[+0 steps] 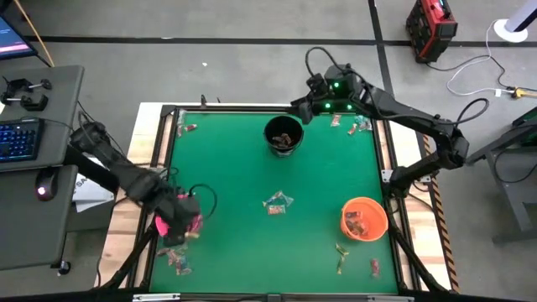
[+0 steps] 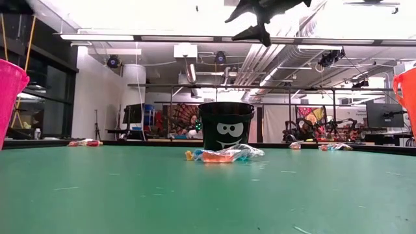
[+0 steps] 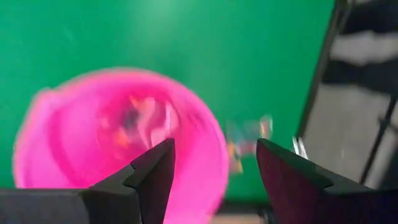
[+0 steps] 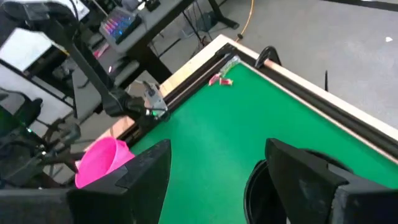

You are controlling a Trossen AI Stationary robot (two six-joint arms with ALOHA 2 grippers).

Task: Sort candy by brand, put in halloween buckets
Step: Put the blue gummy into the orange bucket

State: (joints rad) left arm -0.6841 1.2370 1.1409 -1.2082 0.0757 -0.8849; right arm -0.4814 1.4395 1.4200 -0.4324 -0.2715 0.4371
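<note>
The pink bucket (image 1: 178,220) stands near the table's left edge, with sweets inside it (image 3: 140,121). My left gripper (image 3: 214,165) hovers open above its rim, and several more sweets lie on the mat beside it. The black bucket (image 1: 284,134) stands near the far edge and shows a grinning face in the low view (image 2: 225,125). My right gripper (image 1: 296,107) is open and raised above the black bucket's far side (image 4: 264,186). The orange bucket (image 1: 364,218) stands near the right edge with candy in it. A small heap of candy (image 1: 275,203) lies mid-table.
Loose sweets lie at the far left corner (image 1: 186,127), the far right corner (image 1: 352,124), the near left (image 1: 180,262) and the near right (image 1: 342,252). A raised black frame (image 1: 382,151) borders the green mat. A desk with a keyboard (image 1: 18,138) stands left of the table.
</note>
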